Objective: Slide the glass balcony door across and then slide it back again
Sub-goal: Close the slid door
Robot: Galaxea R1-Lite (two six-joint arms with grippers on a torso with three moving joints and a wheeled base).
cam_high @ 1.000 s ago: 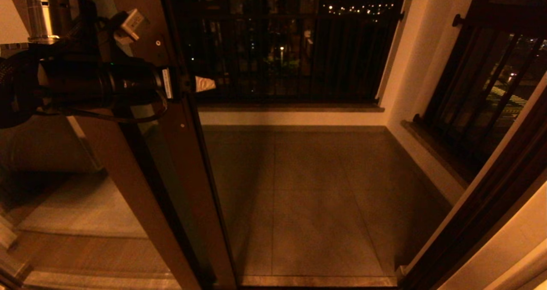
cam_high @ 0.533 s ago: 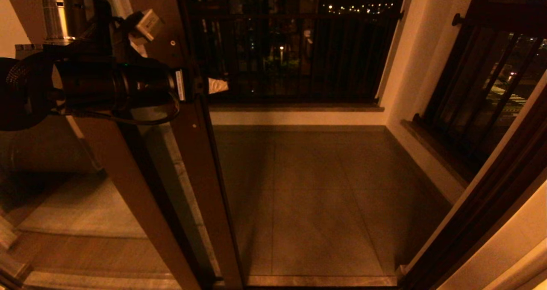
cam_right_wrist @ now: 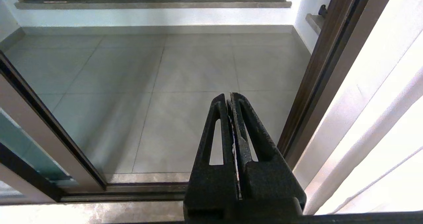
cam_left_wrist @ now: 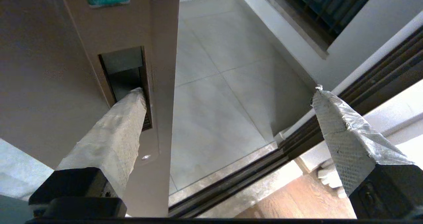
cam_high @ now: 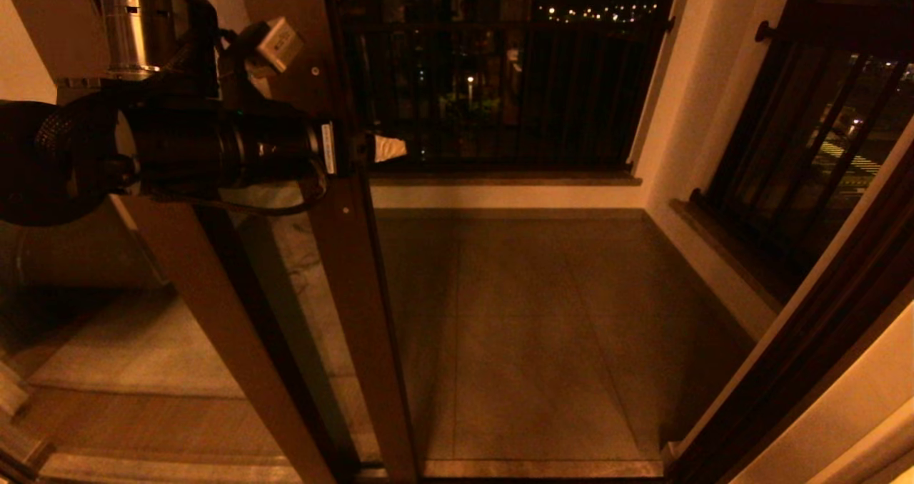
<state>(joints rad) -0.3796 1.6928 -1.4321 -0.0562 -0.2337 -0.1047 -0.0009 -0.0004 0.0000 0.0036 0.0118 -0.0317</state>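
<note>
While left gripper (cam_left_wrist: 228,92) spreads wide, one fingertip (cam_left_wrist: 135,96) in glass balcony door (cam_high: 350,255) handle slot (cam_left_wrist: 124,72); right gripper (cam_right_wrist: 230,96) pressed together, parked.

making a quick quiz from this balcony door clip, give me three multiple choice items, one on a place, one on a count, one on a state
1. Where is one finger of the left claw?
A. in the door's handle slot
B. on the railing
C. on the floor

2. How many claw fingers sit in the handle slot?
A. none
B. one
C. two

3. How is the right claw?
A. wide open
B. shut
C. holding a cloth

Answers: 1 A, the wrapped finger pokes into the slot in the glass balcony door; 2 B, the other finger hangs over the tiled floor; 3 B, its fingers meet.
</note>
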